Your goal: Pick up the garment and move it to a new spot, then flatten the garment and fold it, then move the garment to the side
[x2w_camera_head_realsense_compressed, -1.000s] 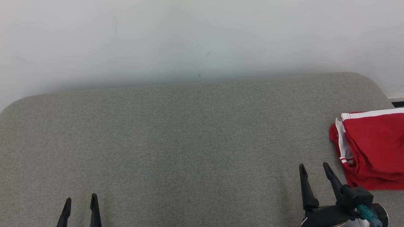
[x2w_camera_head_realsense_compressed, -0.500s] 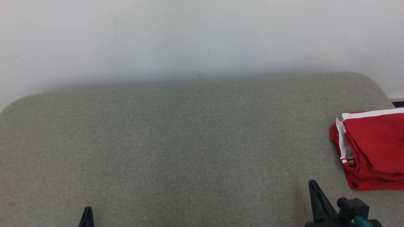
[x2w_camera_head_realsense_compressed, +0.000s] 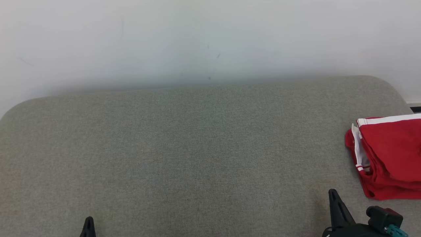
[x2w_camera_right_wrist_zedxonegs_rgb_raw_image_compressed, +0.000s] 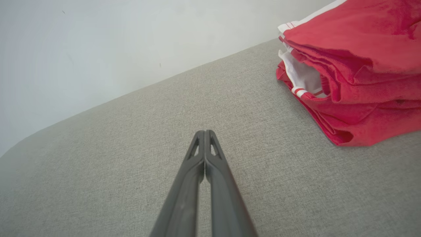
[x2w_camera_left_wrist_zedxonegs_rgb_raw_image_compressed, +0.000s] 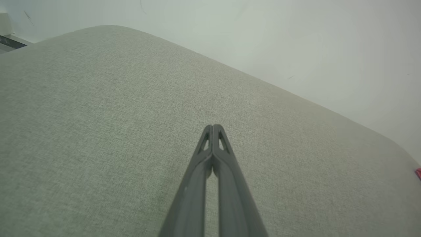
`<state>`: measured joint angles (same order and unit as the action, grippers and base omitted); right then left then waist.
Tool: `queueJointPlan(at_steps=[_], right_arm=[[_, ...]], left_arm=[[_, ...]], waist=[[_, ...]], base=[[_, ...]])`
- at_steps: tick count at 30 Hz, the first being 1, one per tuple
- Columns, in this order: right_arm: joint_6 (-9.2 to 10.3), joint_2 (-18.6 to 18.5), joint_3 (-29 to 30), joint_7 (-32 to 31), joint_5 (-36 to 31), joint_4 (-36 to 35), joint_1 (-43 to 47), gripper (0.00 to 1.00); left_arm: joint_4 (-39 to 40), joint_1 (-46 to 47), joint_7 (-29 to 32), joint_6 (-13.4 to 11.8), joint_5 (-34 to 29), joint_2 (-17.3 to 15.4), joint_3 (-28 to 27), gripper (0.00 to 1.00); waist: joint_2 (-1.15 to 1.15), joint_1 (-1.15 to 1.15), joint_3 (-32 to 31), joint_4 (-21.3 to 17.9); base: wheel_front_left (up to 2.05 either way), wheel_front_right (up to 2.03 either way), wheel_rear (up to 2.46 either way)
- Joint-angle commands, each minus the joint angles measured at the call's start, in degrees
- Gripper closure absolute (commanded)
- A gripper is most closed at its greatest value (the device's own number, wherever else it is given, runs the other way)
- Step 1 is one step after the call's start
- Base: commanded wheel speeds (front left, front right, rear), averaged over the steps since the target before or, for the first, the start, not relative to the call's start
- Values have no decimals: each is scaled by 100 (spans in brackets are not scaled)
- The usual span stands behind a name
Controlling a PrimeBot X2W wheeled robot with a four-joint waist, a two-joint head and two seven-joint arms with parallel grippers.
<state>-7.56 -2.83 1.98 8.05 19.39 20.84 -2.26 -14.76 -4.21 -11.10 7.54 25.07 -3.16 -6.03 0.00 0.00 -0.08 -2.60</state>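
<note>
The garment (x2w_camera_head_realsense_compressed: 389, 154) is red with white stripes and lies folded in a stack at the right edge of the grey fabric surface (x2w_camera_head_realsense_compressed: 197, 148). From the right wrist camera the garment (x2w_camera_right_wrist_zedxonegs_rgb_raw_image_compressed: 355, 72) lies ahead and to the right. My right gripper (x2w_camera_head_realsense_compressed: 333, 193) is shut and empty, low at the bottom right, just left of and nearer than the garment; its fingertips (x2w_camera_right_wrist_zedxonegs_rgb_raw_image_compressed: 204, 132) press together. At the bottom left my left gripper (x2w_camera_head_realsense_compressed: 88, 220) is shut with nothing in it, far from the garment. Its tips (x2w_camera_left_wrist_zedxonegs_rgb_raw_image_compressed: 213, 126) meet over bare fabric.
A pale wall (x2w_camera_head_realsense_compressed: 197, 39) stands behind the surface's rounded far edge. A sliver of the red garment (x2w_camera_left_wrist_zedxonegs_rgb_raw_image_compressed: 418, 172) peeks in at the right edge of the left wrist view. Wide bare fabric lies between the two grippers.
Both grippers have shut and drawn back toward the bottom of the head view. The garment has stayed in place.
</note>
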Motion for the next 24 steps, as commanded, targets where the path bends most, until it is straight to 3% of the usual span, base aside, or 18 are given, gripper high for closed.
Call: queueJointPlan(at_steps=[1, 24], right_arm=[[2, -4, 33, -50, 331, -136, -123, 100], [4, -5, 155, -457, 2379, -314, -212, 100]], left_arm=[[85, 183, 60, -1, 295, -15, -20, 100], [93, 444, 558, -3, 2182, -4, -28, 100]], waist=[[0, 0, 0, 5], [0, 0, 6, 56]], base=[[0, 0, 0], [0, 0, 0]])
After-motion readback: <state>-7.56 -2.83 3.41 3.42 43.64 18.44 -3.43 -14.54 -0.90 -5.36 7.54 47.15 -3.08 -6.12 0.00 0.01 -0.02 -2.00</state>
